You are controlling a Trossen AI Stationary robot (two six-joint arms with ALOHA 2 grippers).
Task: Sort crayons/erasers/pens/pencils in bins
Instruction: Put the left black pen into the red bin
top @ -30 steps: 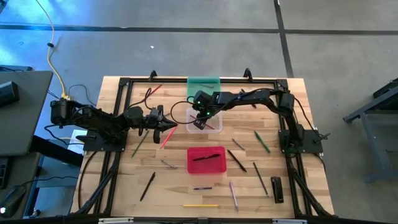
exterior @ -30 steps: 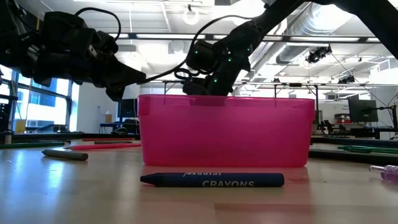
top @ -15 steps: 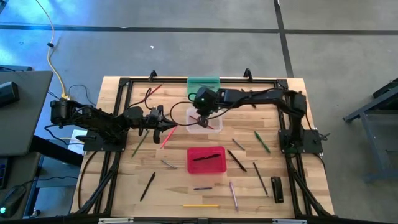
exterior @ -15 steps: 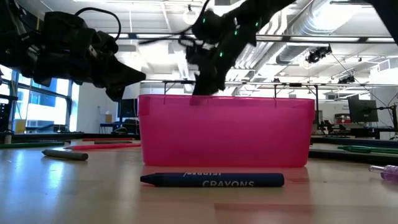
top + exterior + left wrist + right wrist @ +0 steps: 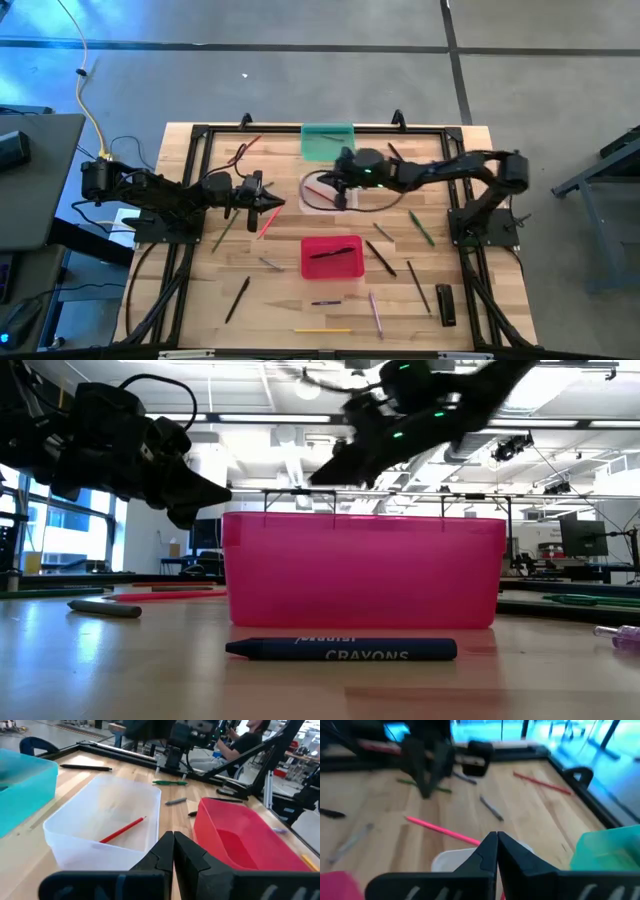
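Note:
The clear tub (image 5: pixel 330 193) stands at the table's middle with a red pencil (image 5: pixel 122 830) lying on its floor. The teal tub (image 5: pixel 327 141) is behind it. The red tub (image 5: pixel 333 257) is in front and holds a black pen (image 5: pixel 335 252). My right gripper (image 5: pixel 336 190) hangs shut and empty above the clear tub, its fingers pointing toward the table's left; it also shows in its wrist view (image 5: pixel 497 842). My left gripper (image 5: pixel 276 203) is shut and empty just left of the clear tub, and shows in its wrist view (image 5: pixel 173 842). A pink pencil (image 5: pixel 266 221) lies on the table below it.
Pens and pencils lie scattered on the wood: a green one (image 5: pixel 421 228), black ones (image 5: pixel 380 258) (image 5: pixel 237 298), a yellow pencil (image 5: pixel 322 329), a blue crayon (image 5: pixel 340 650) before the red tub, and a dark block (image 5: pixel 445 303) at the near right. A black frame rail (image 5: pixel 200 190) rings the table.
My right gripper has risen out of the clear tub and tipped from pointing down to nearly level. Its arm's elbow has drawn back toward the table's right edge. The red pencil stays in the clear tub.

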